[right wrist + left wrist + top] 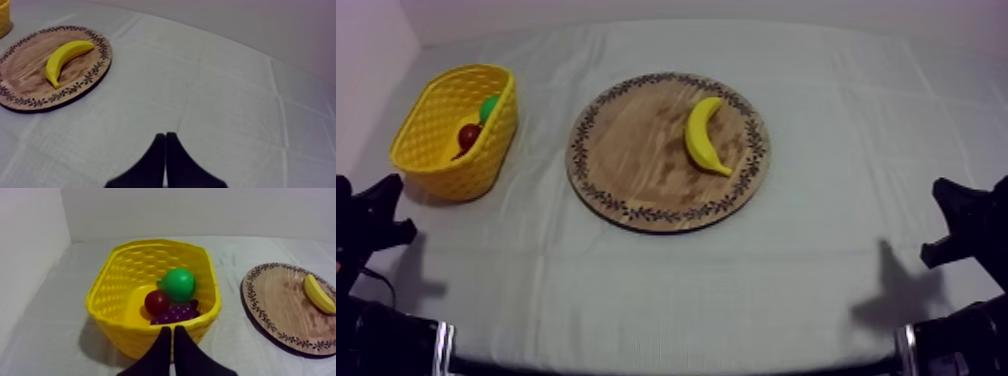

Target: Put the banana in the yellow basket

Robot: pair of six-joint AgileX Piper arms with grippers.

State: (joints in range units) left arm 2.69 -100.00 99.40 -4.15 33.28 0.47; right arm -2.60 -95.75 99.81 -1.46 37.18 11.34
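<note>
Wedges both: left gripper (170, 330) and right gripper (165, 135), closed, empty.

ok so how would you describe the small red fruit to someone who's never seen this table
Look to the yellow basket standing at the left of the table. Three toy fruits lie together in its bottom. The small red fruit is the plain, round, dark red ball, next to the bigger green pear and the knobbly purple bunch of grapes.
</note>
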